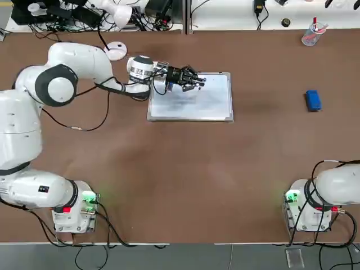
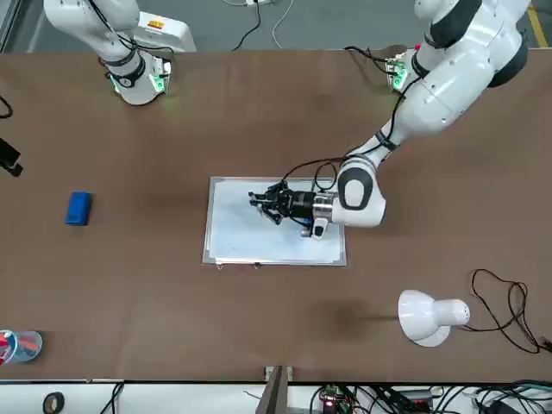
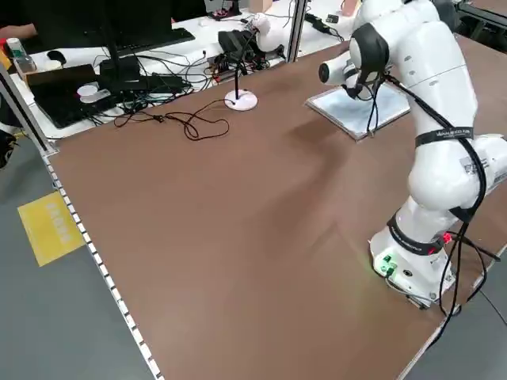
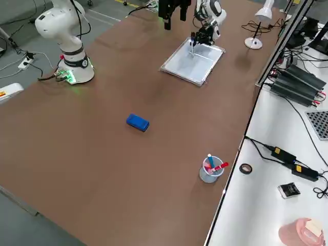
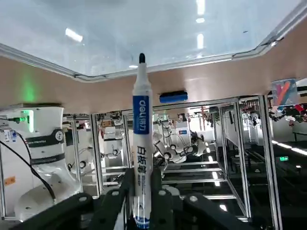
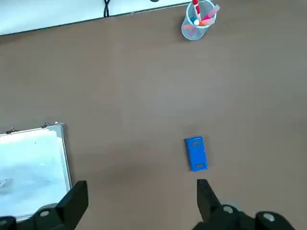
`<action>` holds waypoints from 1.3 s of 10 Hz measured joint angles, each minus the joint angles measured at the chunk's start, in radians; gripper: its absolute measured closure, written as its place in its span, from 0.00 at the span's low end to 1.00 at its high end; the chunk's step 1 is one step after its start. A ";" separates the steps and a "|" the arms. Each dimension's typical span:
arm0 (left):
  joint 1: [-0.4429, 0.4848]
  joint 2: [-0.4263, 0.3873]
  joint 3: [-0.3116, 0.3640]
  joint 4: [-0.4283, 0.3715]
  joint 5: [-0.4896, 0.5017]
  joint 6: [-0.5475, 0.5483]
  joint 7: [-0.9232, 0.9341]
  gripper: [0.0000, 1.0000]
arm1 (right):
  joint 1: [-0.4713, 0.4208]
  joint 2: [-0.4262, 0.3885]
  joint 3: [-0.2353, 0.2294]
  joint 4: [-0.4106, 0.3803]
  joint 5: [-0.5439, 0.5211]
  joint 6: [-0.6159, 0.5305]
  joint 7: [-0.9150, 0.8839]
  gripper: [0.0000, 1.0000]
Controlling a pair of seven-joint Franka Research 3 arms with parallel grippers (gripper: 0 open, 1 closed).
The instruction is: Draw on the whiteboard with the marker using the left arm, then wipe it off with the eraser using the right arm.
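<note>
The whiteboard (image 1: 191,104) (image 2: 250,237) lies flat at the table's far middle. My left gripper (image 1: 194,80) (image 2: 263,203) hovers over its middle, shut on the marker (image 5: 141,139). The marker's dark tip points down at the board (image 5: 144,28); I cannot tell whether it touches. Faint grey smudges show on the board surface. The blue eraser (image 1: 313,100) (image 6: 195,153) lies alone on the table far to the right. My right gripper (image 6: 141,191) hangs open high above the table, nearer the robot than the eraser, with nothing between its fingers.
A clear cup (image 1: 312,34) (image 6: 196,21) holding pens stands at the far right corner. A white desk lamp (image 1: 116,50) (image 2: 431,317) with its cable sits beyond the board on the left. Both arm bases (image 1: 76,211) (image 1: 306,208) stand at the near edge.
</note>
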 joint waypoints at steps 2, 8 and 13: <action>-0.015 0.027 0.000 0.021 -0.029 0.000 0.018 0.82 | 0.000 0.000 0.000 0.000 0.000 0.000 0.000 0.00; -0.030 0.076 0.002 0.034 -0.072 0.000 0.096 0.82 | 0.000 0.000 0.000 0.000 -0.001 0.000 0.000 0.00; -0.032 0.082 0.023 0.042 -0.073 -0.006 0.100 0.82 | 0.000 0.000 0.000 0.000 -0.001 0.000 0.000 0.00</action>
